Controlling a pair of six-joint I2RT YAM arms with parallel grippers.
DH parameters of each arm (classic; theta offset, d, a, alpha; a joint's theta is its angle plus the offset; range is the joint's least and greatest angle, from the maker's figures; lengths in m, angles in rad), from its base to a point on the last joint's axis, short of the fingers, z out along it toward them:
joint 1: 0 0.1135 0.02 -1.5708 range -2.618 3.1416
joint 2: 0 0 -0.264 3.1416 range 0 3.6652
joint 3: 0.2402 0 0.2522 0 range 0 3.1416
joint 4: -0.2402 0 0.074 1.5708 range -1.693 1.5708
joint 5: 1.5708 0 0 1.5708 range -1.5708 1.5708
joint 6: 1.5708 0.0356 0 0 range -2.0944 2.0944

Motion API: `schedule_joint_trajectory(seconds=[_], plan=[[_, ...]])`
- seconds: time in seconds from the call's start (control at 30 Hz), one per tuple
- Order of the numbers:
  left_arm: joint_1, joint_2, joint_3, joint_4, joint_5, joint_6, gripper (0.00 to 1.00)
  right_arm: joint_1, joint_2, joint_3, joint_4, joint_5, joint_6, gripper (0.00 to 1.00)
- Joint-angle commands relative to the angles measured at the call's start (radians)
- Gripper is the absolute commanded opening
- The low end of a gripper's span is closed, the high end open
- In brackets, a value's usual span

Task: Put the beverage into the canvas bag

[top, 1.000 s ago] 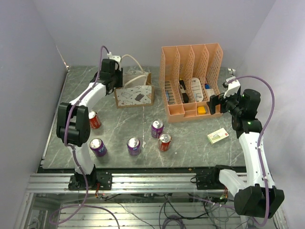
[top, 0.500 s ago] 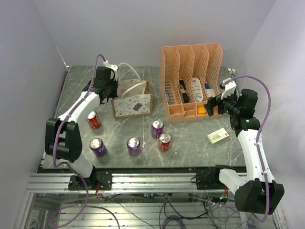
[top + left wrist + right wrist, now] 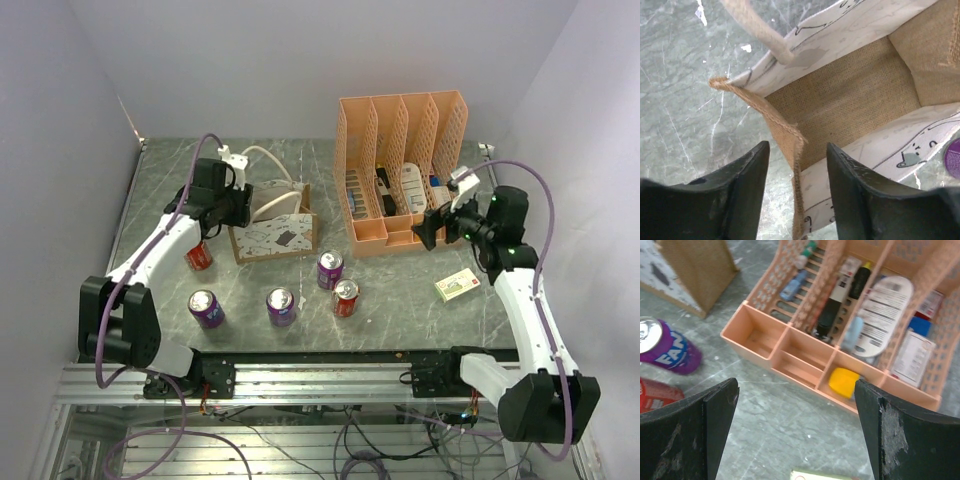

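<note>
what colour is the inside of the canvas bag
Tan-brown woven burlap inside the boxy canvas bag; left wrist view.

Lab bench: aluminium rail point(image 3: 300, 382), plain enclosure walls point(image 3: 300, 60).

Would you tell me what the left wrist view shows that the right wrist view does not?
Left wrist only: the empty burlap inside of the bag, one handle, and the open left end effector straddling a bag wall. Right wrist only: the organizer with its contents, a red can, the open right end effector. Both: the bag, a purple can, the table.
</note>
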Motion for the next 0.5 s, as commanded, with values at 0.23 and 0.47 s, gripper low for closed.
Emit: schedule_joint_trajectory(seconds=[0.23, 0.47], plan=[[-0.005, -0.124, 0.100, -0.101, -0.046, 0.139, 0.83, 0.389, 0.207, 0.183, -0.073, 0.062, -0.074, 1.00], [-0.005, -0.235, 0.049, -0.077, -0.146, 0.173, 0.92, 0.620, 0.374, 0.241, -0.067, 0.163, -0.069, 1.00]])
